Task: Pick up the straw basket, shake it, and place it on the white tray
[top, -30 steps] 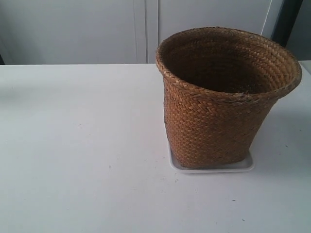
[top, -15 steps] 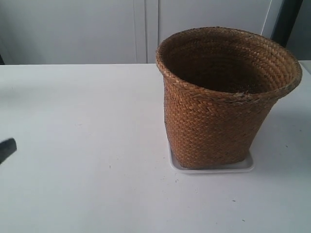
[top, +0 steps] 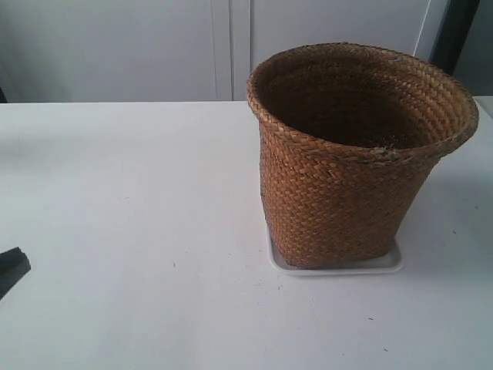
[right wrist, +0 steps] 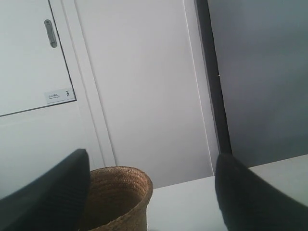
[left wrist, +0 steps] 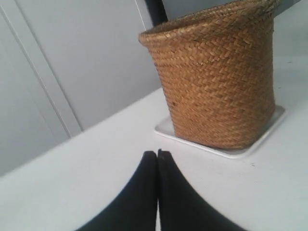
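The straw basket [top: 350, 154] stands upright on the white tray [top: 389, 264], right of centre on the table; it looks empty inside. In the left wrist view the basket [left wrist: 216, 82] rests on the tray [left wrist: 240, 151], and my left gripper [left wrist: 157, 154] is shut, its black fingertips pressed together low over the table, a short way from the tray. That arm's tip [top: 11, 266] shows at the exterior view's left edge. My right gripper [right wrist: 151, 163] is open with nothing between its fingers, with the basket's rim [right wrist: 120, 180] seen beyond it.
The white table [top: 139, 216] spreads wide to the basket's left and in front. White cabinet doors [top: 154, 46] stand behind the table. A dark upright strip [right wrist: 209, 82] runs beside the doors.
A dark arm tip came into the exterior view's left edge half a second ago and now sits lower. The basket and tray have not moved.
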Robot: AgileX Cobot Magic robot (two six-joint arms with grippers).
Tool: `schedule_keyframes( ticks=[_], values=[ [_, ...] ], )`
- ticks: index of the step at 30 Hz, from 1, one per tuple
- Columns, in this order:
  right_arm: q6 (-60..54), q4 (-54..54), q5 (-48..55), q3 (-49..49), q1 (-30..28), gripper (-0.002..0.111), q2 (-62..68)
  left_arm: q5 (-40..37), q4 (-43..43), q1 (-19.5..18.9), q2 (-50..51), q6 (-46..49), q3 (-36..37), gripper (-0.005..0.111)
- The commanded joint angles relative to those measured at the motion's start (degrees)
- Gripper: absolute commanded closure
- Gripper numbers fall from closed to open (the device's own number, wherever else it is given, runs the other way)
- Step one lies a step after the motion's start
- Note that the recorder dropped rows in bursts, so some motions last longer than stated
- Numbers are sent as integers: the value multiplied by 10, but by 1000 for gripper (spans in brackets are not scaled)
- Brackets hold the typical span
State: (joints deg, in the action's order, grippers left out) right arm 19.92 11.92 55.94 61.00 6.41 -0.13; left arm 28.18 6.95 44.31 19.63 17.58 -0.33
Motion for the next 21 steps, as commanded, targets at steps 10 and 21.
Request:
schedule_keyframes(
  ticks=[10, 21],
  values=[
    [0, 3, 3, -3, -2, 40, 1, -179, 49, 4, -1, -93, 3, 107],
    [0, 3, 4, -3, -2, 40, 1, -337, 63, -192, -130, -45, 3, 107]
  ],
)
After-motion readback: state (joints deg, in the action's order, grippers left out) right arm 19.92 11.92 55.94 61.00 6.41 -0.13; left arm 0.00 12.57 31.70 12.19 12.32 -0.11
